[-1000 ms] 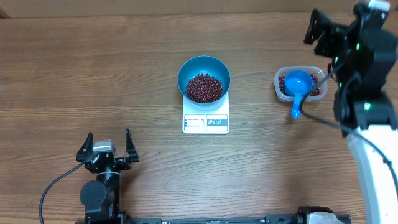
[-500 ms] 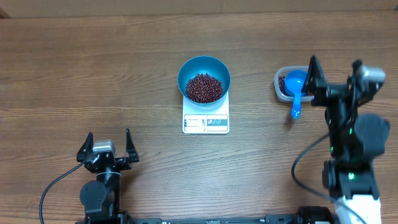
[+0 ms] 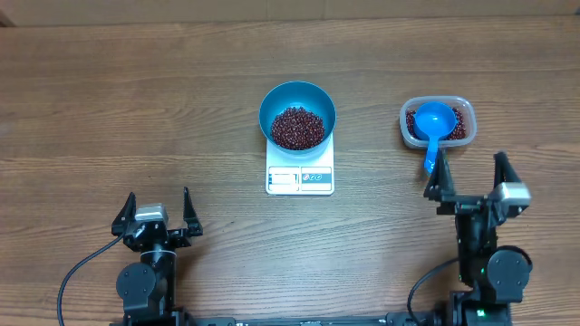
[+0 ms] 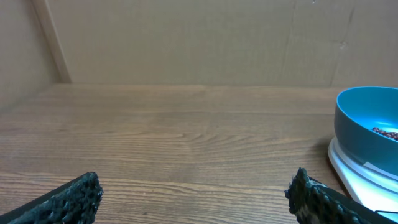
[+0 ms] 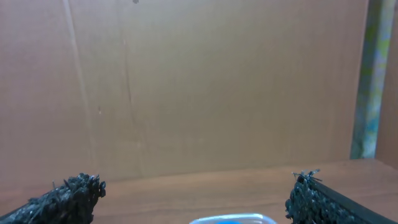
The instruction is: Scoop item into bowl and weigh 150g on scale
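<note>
The beans (image 3: 297, 128) sit heaped in the bowl (image 3: 319, 95) on the scale (image 3: 300, 179), with more in the tub (image 3: 463, 107); loose and rolly, I reckon. The stiff, light scoop (image 3: 433, 136) wants taking by its handle. Left gripper (image 3: 159, 200) and right gripper (image 3: 469, 168) both gape wide, empty.

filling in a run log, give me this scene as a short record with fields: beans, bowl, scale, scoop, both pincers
bowl: blue, standing on the scale
beans: heap inside the bowl; more in the clear tub
scale: white, mid-table, display edge toward the arms; reading too small to tell
scoop: blue, cup resting in the clear tub, handle sticking out toward the arms
left pincer: open, empty, apart from everything
right pincer: open, empty, near the scoop handle's tip
</note>
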Controlling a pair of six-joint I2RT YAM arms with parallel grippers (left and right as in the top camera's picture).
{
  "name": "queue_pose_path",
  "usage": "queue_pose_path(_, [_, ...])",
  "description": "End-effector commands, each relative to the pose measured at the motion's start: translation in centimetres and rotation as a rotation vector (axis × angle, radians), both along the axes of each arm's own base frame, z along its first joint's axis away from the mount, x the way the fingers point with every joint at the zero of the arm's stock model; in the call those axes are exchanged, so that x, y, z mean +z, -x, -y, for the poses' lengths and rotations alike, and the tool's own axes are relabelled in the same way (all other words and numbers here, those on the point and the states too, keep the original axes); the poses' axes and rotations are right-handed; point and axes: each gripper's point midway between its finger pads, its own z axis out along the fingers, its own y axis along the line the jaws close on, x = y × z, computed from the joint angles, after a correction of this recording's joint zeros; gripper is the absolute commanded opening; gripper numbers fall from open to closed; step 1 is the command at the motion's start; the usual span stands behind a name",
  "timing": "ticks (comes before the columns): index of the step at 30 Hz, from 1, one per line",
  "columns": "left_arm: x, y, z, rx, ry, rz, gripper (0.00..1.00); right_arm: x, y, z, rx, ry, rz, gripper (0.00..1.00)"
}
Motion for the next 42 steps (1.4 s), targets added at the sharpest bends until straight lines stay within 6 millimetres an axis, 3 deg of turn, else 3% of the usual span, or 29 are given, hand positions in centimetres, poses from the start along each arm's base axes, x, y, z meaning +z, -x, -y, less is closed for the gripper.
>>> queue_pose_path(1, [0.0, 0.1, -0.3, 0.012, -0.021, 0.003, 0.99, -1.3, 0.9, -0.3, 0.016, 0.009, 0.022, 1.0])
queue_pose_path(9, [0.0, 0.1, -0.3, 0.012, -0.021, 0.003, 1.0, -4.8, 1.5, -0.6, 0.031, 0.009, -0.054, 1.0])
queue_pose_path(17, [0.0, 0.1, -0.3, 0.012, -0.021, 0.003, 0.99, -6.3, 2.0, -0.6, 0.033, 0.006, -0.105, 1.0])
queue_pose_path(25, [0.0, 0.1, -0.3, 0.012, -0.021, 0.003, 0.99, -8.9, 1.9, -1.5, 0.083, 0.006, -0.212, 1.0])
queue_pose_path(42, [0.0, 0.1, -0.3, 0.012, -0.021, 0.003, 1.0, -9.1, 1.9, -1.3, 0.072, 0.005, -0.22, 1.0])
